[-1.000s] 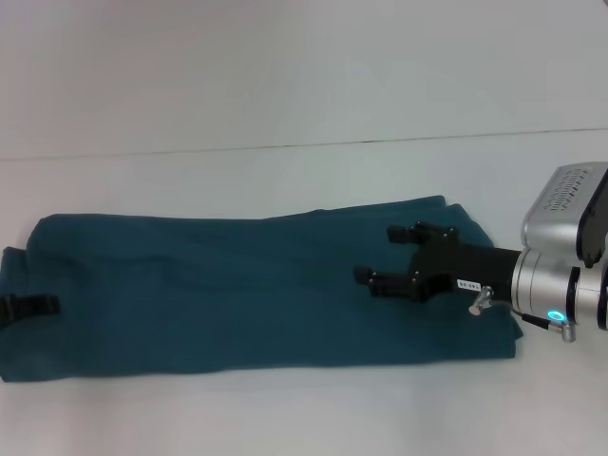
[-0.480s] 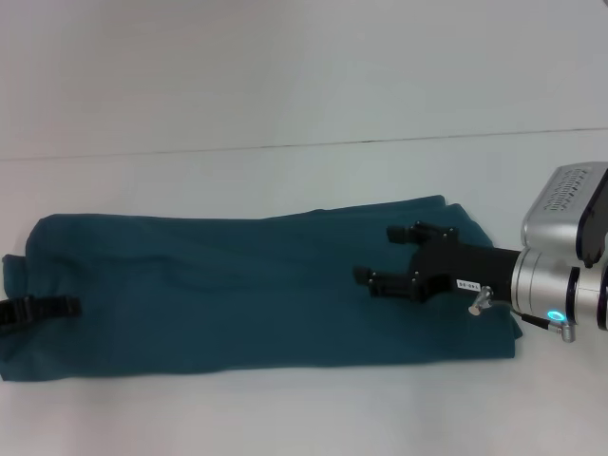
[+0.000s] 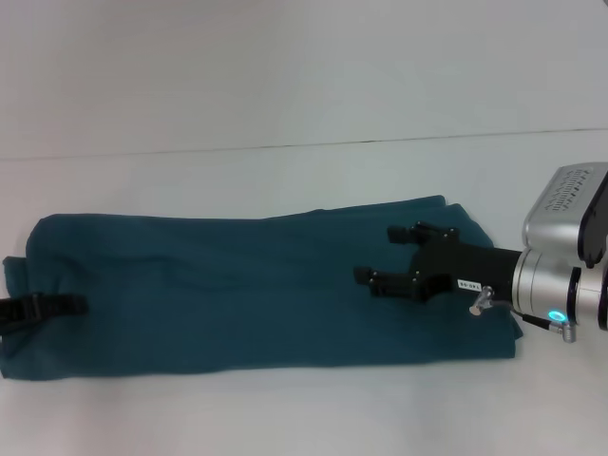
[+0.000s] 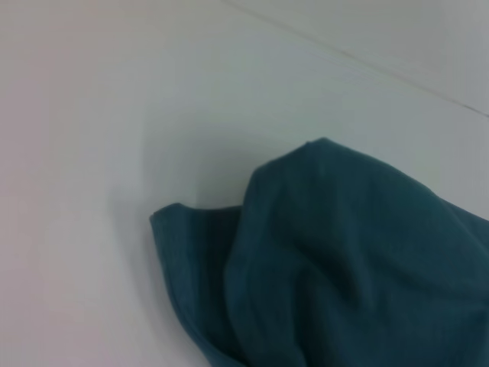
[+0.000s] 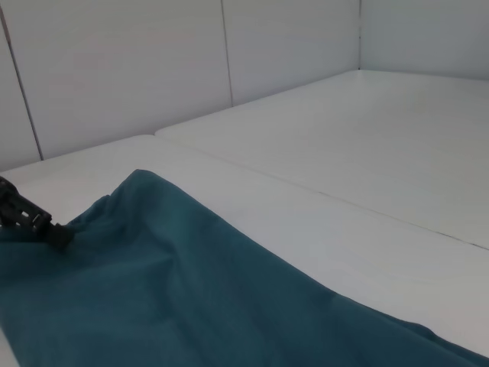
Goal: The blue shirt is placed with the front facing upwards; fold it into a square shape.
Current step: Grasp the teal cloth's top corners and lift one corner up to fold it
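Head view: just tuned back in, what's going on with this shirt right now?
The blue shirt lies on the white table as a long band, already folded lengthwise, with no lettering showing. The right gripper hovers over its right end with fingers open, holding nothing. The left gripper reaches in at the far left end, low on the cloth; only its tip shows. The band has not yet been folded across into a square.

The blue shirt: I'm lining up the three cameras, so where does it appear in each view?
Head view: the blue shirt lies as a long band across the white table, left end effector at one end.
Left wrist view: the shirt's bunched end.
Right wrist view: it fills the lower part.
Shared landmark: the table seam.
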`<state>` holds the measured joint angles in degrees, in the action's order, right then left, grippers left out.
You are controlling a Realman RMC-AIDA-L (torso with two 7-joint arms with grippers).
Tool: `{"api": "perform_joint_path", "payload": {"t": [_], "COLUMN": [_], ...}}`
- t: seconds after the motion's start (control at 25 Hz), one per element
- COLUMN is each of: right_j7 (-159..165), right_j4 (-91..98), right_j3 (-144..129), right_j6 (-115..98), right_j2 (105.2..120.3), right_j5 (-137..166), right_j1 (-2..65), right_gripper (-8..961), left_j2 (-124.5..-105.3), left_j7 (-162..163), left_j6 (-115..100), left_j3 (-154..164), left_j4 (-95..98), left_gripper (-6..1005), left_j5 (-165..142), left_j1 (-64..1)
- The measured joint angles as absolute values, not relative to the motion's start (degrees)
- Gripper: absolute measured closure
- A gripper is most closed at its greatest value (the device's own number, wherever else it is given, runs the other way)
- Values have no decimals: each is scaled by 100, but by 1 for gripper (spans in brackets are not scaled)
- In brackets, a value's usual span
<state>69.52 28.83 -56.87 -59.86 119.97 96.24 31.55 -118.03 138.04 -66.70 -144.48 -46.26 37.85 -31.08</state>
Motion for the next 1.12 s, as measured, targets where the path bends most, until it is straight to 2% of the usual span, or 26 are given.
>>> {"api": "perform_joint_path", "payload": {"t": [0.44,0.68,1.12], "right_j7": [6946,6948,6952], "right_j4": [2883,2883,2883], "right_j3": [-5666,-5656,-5651], "right_j6": [-5986,-5985,-5985], "right_j2": [11997,11996,12005], "right_j5": [9624,9617,9606], "right_j1": [3155,3155,3155], "right_gripper": [80,82,86], "left_j2": [-11727,-11727,-11747], "left_j7": [13958,13986,14010], "left_j6": [-6564,-6536,-6556], "left_j3": [-14450,-14433,-14411], "left_j4": [-4388,-4320,-4297], "left_gripper": [148,215,676], "left_j5": [3774,3708,3662], "left_j1": [-3175,-3192,-3193]}}
